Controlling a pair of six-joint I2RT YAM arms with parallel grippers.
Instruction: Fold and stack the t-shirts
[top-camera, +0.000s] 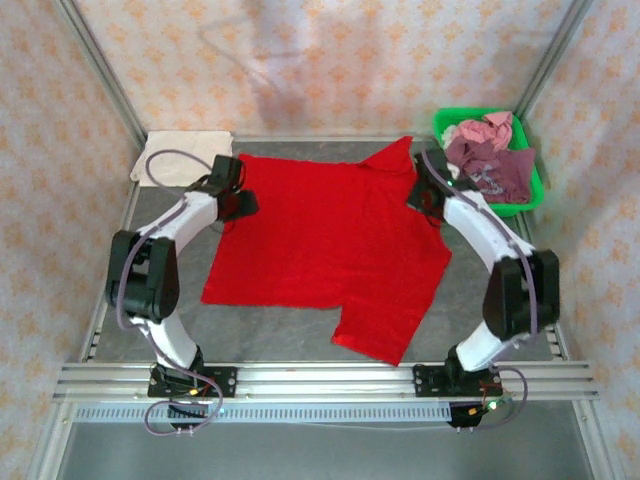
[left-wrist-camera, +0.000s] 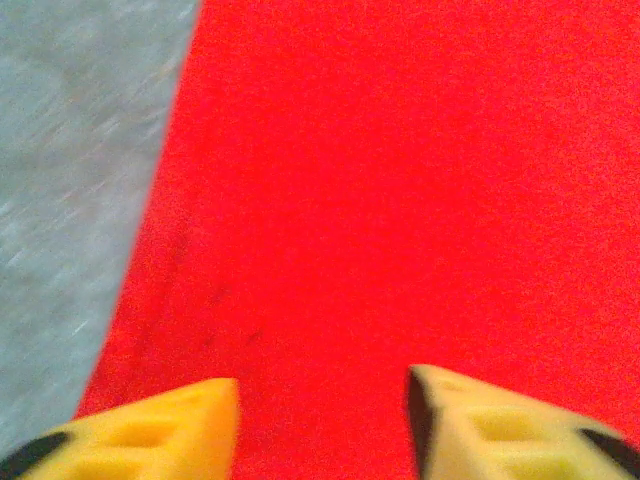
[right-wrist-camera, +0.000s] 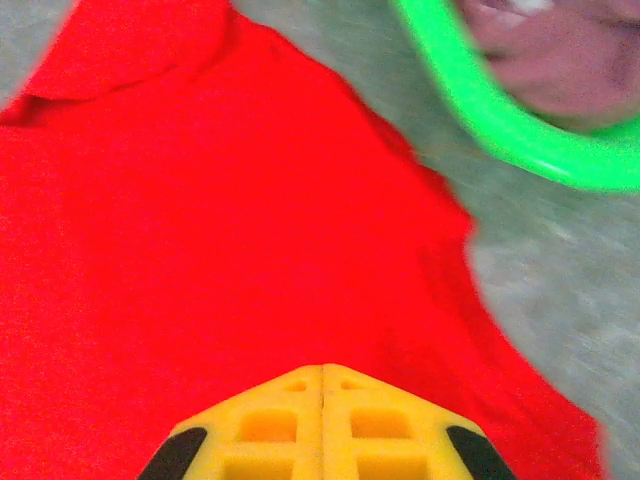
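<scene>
A plain red t-shirt (top-camera: 330, 250) lies spread nearly flat on the grey table (top-camera: 270, 330), one sleeve trailing back toward the arm bases and its body running up between the two grippers.

The left gripper (left-wrist-camera: 320, 400) hangs over the shirt's left margin with its jaws apart. Red cloth is below and ahead of it, and bare table is just off to its left. The blur makes it hard to say whether the fingertips touch the fabric.

The right gripper (right-wrist-camera: 322, 372) is over the opposite margin near the far sleeve, its jaws pressed together with nothing visibly between them.

The shirt looks light, limp and thin. It would likely drape and slide instead of holding a shape, so a pinch at an edge, corner or shoulder seam should serve better than one in mid-panel.

Just beyond the right gripper and to its right sits a green basket (right-wrist-camera: 480, 110) holding a rumpled maroon t-shirt (top-camera: 495, 165) with pale print and a pink t-shirt (top-camera: 490, 128) on top.

Beyond the left gripper and to its left, a cream-white t-shirt (top-camera: 185, 150) rests folded.
</scene>
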